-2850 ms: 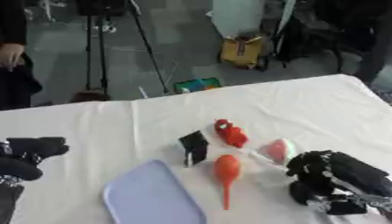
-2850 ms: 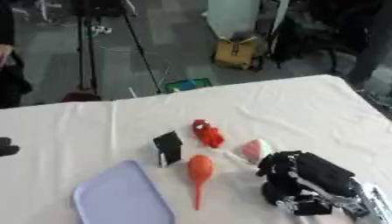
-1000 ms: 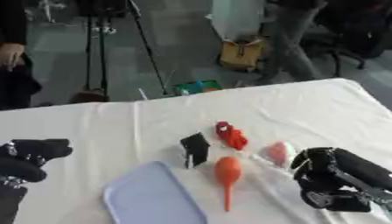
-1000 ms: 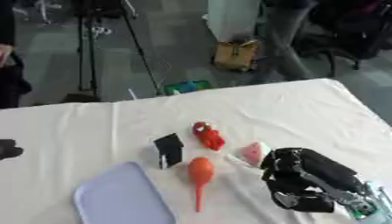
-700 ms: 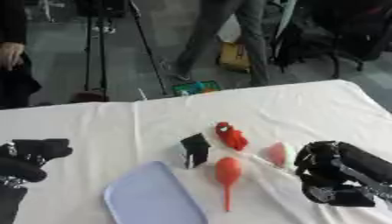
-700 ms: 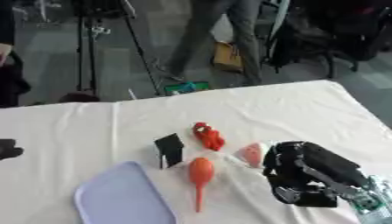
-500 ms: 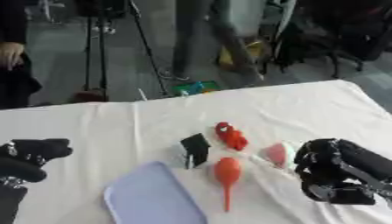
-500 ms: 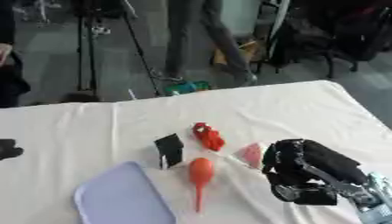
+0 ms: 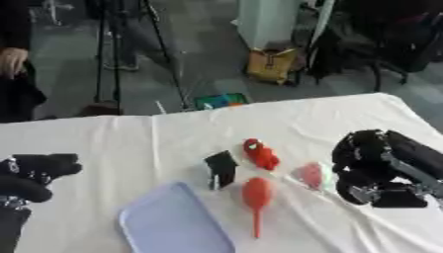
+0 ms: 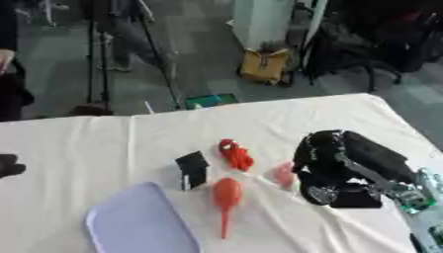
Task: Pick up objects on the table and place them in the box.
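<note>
A pale lavender flat box (image 9: 173, 225) lies at the table's near left. Behind it stands a small black object (image 9: 221, 168). A red figure (image 9: 260, 154) lies to the right of that. An orange-red bulb with a thin stem (image 9: 257, 195) points toward me. A pink rounded object (image 10: 284, 175) lies right of the bulb. My black right hand (image 10: 333, 165) sits just right of the pink object, fingers relaxed and arched, nothing held; whether it touches the object is unclear. At the lower left edge my left hand (image 9: 34, 173) hovers open and away from everything.
A white cloth covers the table (image 9: 173, 133); its far edge runs behind the objects. Beyond it on the floor are a tripod (image 9: 130, 44), a yellow bag (image 9: 273, 64) and a green item (image 9: 221, 100). A person stands at the far left edge.
My right hand has risen from the near right and moved up beside the pink object. The objects and my left hand have stayed put. A person walked across the background.
</note>
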You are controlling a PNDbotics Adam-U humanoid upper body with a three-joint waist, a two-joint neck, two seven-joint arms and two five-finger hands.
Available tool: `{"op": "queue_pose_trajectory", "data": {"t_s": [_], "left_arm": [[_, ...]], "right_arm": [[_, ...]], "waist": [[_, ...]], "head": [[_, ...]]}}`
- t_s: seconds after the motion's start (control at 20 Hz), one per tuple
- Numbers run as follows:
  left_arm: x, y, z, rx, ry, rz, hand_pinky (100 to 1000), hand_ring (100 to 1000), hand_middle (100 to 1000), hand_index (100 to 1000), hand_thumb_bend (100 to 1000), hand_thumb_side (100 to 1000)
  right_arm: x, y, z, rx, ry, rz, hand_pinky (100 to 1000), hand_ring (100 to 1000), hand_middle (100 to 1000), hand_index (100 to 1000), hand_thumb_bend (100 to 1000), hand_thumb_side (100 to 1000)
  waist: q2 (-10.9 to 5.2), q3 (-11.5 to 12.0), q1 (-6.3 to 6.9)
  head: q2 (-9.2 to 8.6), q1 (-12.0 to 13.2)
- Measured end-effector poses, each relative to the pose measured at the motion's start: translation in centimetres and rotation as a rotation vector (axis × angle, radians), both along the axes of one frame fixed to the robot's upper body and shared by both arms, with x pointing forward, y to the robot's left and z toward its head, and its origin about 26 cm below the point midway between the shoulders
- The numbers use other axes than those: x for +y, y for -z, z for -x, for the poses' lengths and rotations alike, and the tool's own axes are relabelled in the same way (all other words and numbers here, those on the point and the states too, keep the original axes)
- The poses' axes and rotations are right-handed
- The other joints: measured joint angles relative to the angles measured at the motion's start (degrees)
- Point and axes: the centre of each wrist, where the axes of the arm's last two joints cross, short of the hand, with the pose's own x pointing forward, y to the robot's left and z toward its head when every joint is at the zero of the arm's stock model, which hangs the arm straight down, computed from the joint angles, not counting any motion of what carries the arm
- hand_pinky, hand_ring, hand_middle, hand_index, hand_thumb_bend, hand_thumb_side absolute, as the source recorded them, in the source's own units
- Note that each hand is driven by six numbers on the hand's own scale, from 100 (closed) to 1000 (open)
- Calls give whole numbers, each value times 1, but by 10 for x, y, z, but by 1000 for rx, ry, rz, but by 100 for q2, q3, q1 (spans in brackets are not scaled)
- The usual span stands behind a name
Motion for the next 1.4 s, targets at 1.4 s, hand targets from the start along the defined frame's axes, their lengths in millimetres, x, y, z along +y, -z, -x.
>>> {"op": "queue_pose_trajectory", "data": {"t_s": [1.4], "left_arm": [[0, 3, 1, 14, 15, -8, 847, 852, 740, 679, 100, 989]], "right_arm": [[31, -63, -14, -10, -171, -87, 404, 619, 543, 532, 100, 100]], "waist": [[-88, 426, -203]], "head": [[102, -320]]}}
